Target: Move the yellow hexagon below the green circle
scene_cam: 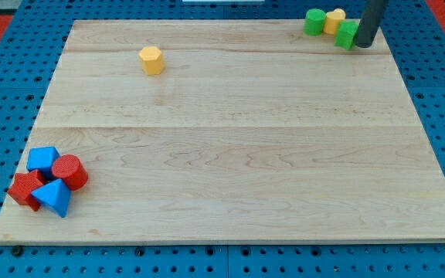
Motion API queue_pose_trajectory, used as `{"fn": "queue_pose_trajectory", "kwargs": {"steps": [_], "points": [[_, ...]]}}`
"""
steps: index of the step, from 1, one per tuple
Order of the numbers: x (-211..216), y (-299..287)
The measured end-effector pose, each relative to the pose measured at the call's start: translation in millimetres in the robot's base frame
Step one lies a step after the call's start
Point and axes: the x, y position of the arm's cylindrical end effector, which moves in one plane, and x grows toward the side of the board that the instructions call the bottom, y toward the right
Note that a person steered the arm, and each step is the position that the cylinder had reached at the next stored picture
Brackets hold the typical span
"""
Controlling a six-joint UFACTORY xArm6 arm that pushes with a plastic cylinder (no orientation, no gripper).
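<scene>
The yellow hexagon [151,59] lies alone on the wooden board [230,154], in the upper left part. The green circle [314,22] sits at the view's top right edge of the board. Next to it on the right is a second yellow block [334,20], and just below that a green block [347,35] whose shape I cannot make out. My tip [364,45] rests right beside that green block, on its right, far to the right of the yellow hexagon.
A cluster sits at the view's bottom left: a blue block [43,160], a red cylinder [69,171], a red star-like block [25,189] and a blue triangle [52,198]. A blue pegboard surrounds the board.
</scene>
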Motion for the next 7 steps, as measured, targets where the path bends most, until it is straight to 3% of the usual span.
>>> {"fn": "queue_pose_trajectory", "kwargs": {"steps": [1, 2, 3, 5, 7], "points": [[2, -7], [36, -20], [52, -92], [53, -308], [97, -482]]}}
